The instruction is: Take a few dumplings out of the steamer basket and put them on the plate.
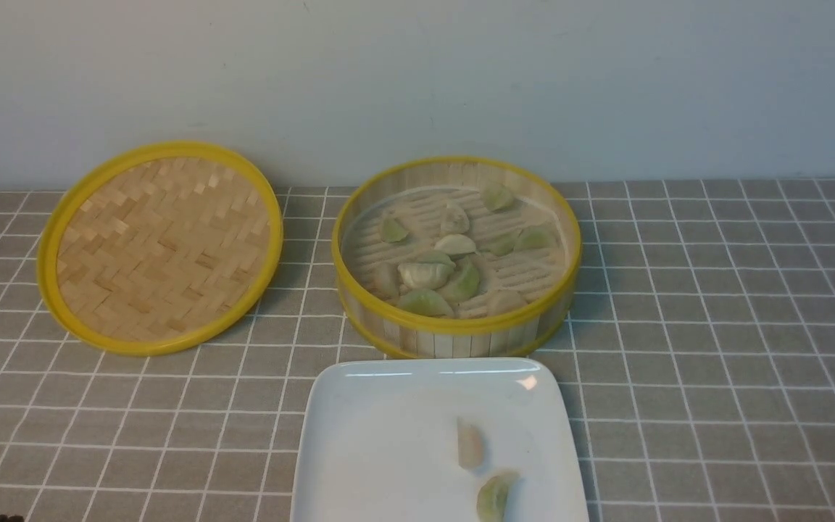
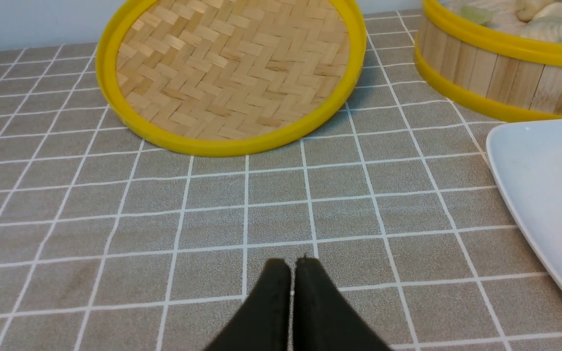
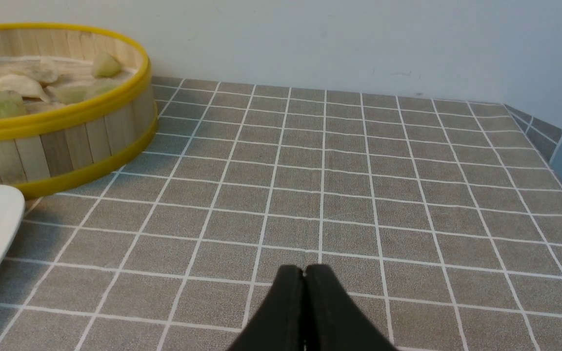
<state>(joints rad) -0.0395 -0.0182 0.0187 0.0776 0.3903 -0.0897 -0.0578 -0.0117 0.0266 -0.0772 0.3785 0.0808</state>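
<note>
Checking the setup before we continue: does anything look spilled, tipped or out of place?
Nothing is spilled. The lid leans tilted against the wall rather than lying flat. Two dumplings lie on the plate; the rest are in the steamer basket.

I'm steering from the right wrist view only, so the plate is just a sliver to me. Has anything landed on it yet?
Observer: Yes. In the front view the plate holds two dumplings: a whitish dumpling and a green dumpling nearer the robot.
Operator: Where is the steamer's lid?
Observer: The woven lid is off, to the left of the steamer basket, apart from it.
Operator: And the left end effector?
Observer: The left end effector is shut and empty, above bare tablecloth on the robot's side of the lid.
Operator: How full is the basket?
Observer: About ten dumplings remain, spread across it.
</note>
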